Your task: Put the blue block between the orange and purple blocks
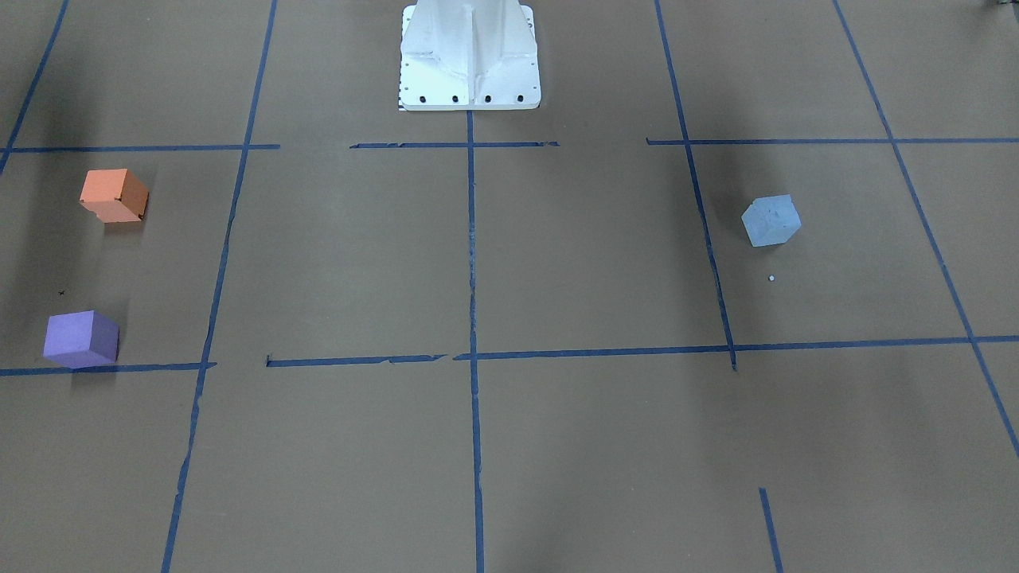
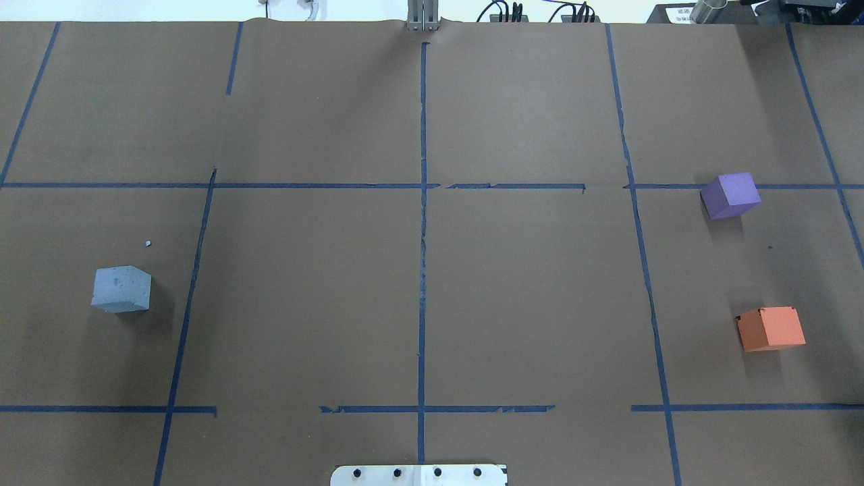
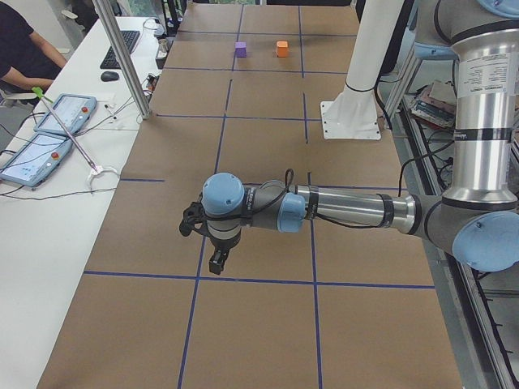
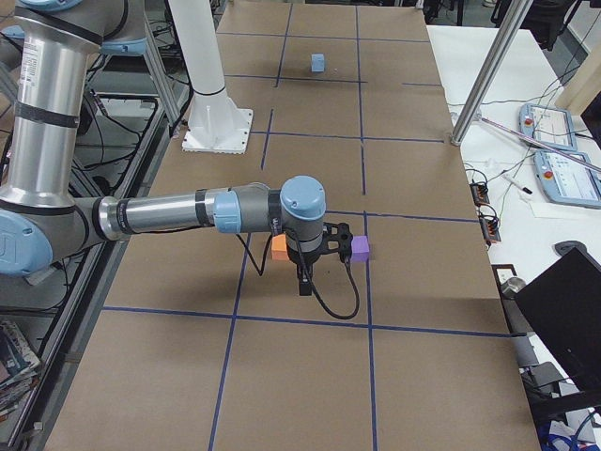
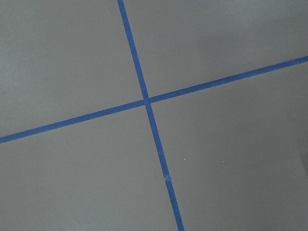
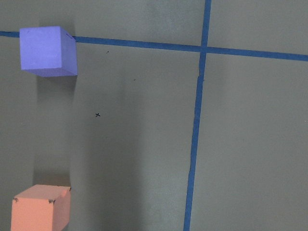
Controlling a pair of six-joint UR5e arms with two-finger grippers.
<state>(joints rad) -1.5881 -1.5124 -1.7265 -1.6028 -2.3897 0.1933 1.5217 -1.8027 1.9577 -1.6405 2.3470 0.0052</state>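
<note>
Blue block (image 2: pixel 121 289) sits on the robot's left side of the table, well apart from the orange block (image 2: pixel 771 329) and purple block (image 2: pixel 731 196) at far right, with blue tape lines (image 2: pixel 423 270) crossing between. Left gripper (image 3: pixel 216 262) hangs over the left side; its offset from the block can't be told. Right gripper (image 4: pixel 303 280) hangs off to the side of the orange/purple pair. Can't tell finger state on either.

No legible text is showing. A small black x mark (image 6: pixel 97 114) is sitting on the brown paper worktop (image 6: pixel 250 144), roughly between the purple foam cube (image 6: pixel 48 50) and the orange foam cube (image 6: pixel 41 209).
</note>
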